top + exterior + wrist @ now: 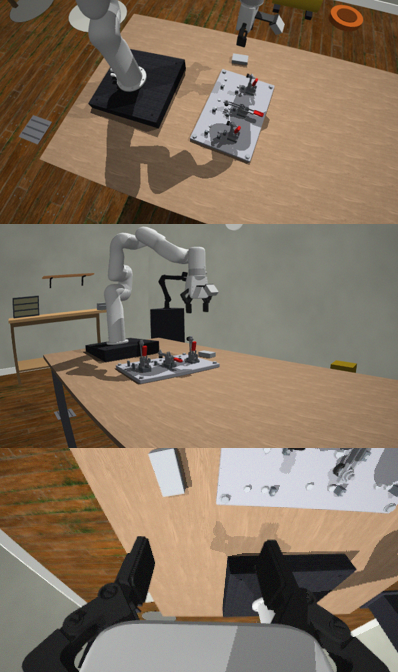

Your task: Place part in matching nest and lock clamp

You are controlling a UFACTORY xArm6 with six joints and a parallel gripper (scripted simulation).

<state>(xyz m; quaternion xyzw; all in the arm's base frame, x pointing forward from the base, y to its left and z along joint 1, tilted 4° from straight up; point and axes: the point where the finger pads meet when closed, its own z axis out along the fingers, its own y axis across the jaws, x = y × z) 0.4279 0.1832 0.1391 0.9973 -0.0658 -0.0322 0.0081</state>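
Pincer (pixel 242 40) (pixel 197 308) (pixel 205 551) spread wide and empty above the counter (pixel 314 129) (pixel 240 392) (pixel 195 528), you have the grey block (pixel 240 59) (pixel 207 354) (pixel 168 473) lying just beside the fixture plate (pixel 207 120) (pixel 180 372) (pixel 290 500), probably staged there so your fingers can straddle it.

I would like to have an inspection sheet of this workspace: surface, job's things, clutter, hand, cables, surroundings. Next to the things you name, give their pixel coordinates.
Surface: wooden table (pixel 314 126) (pixel 255 400), shadows across it.
Job's things: grey part (pixel 240 59) (pixel 207 354) (pixel 168 473) on the table, beside the fixture (pixel 258 150) (pixel 168 377) (pixel 240 478); three clamps, the middle one's red handle (pixel 258 113) (pixel 177 359) lying low, the outer two upright.
Clutter: nothing seen.
Hand: open (pixel 242 39) (pixel 196 308) (pixel 207 560), in the air, holding nothing.
Cables: nothing seen.
Surroundings: wood floor (pixel 18 87) (pixel 27 403) (pixel 45 503), side table (pixel 60 314), wall shelf (pixel 68 276), yellow box (pixel 343 366), orange round object (pixel 335 17).
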